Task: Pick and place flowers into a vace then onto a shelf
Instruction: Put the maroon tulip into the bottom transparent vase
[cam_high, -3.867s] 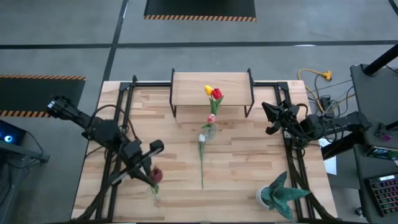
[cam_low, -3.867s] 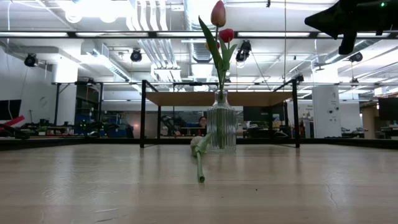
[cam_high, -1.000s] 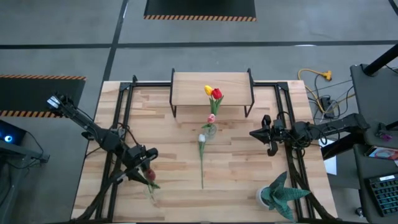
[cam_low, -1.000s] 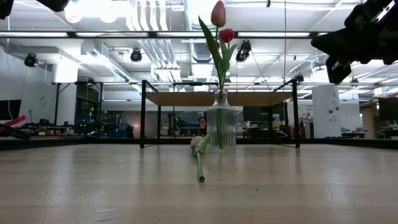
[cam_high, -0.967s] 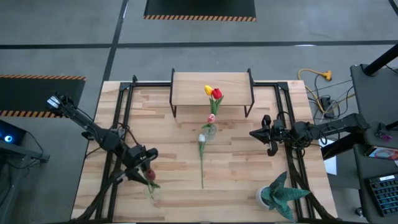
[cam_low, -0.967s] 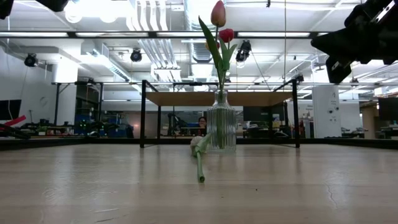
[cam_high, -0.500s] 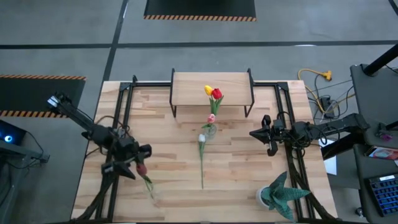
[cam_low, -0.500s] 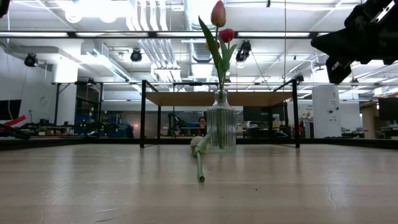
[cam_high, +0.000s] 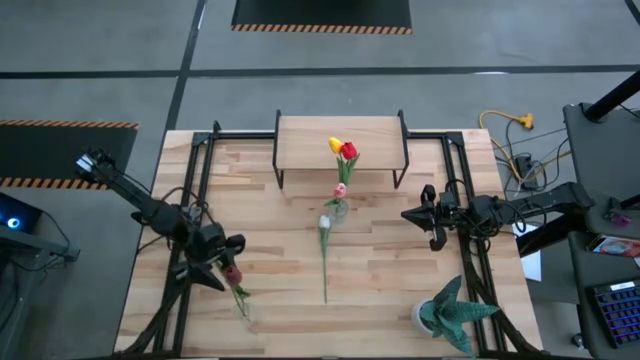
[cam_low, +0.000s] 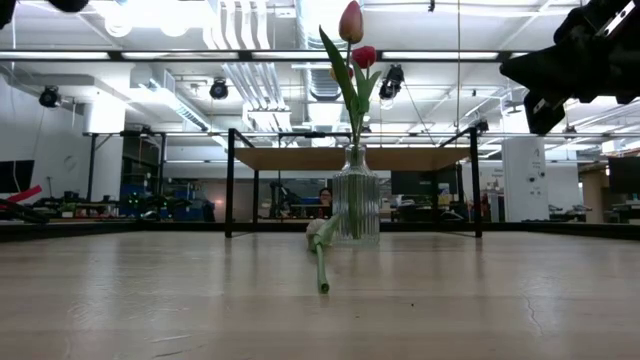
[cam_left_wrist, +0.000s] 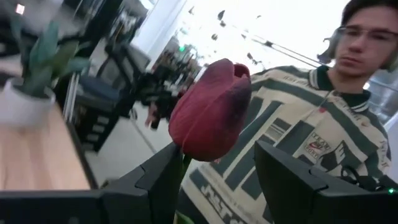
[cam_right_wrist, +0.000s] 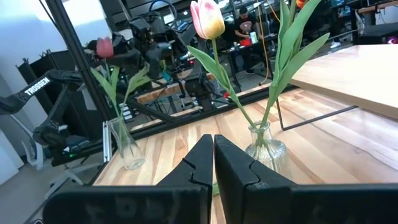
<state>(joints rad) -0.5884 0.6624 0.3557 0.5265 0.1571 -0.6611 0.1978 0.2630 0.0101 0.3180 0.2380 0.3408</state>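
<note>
At table centre, the clear ribbed glass vase (cam_low: 355, 207) holds upright red, yellow and pink tulips (cam_high: 342, 158). A white tulip (cam_high: 324, 250) lies flat, head toward twelve o'clock. The left gripper (cam_high: 222, 262) is part open around a dark maroon tulip (cam_left_wrist: 210, 111); the right gripper (cam_right_wrist: 212, 151) has its fingers pressed together.

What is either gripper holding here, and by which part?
The left gripper is part open around the maroon tulip's stem just below the head, not holding it. The right gripper is shut, holding nothing.

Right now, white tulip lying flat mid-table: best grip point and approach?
Grip the white tulip mid-stem, around, coming straight down with the jaws across the stem. It lies flat, head almost against the vase, so the bare lower stem probably offers the clearest room. The shut right gripper is nearer.
</note>
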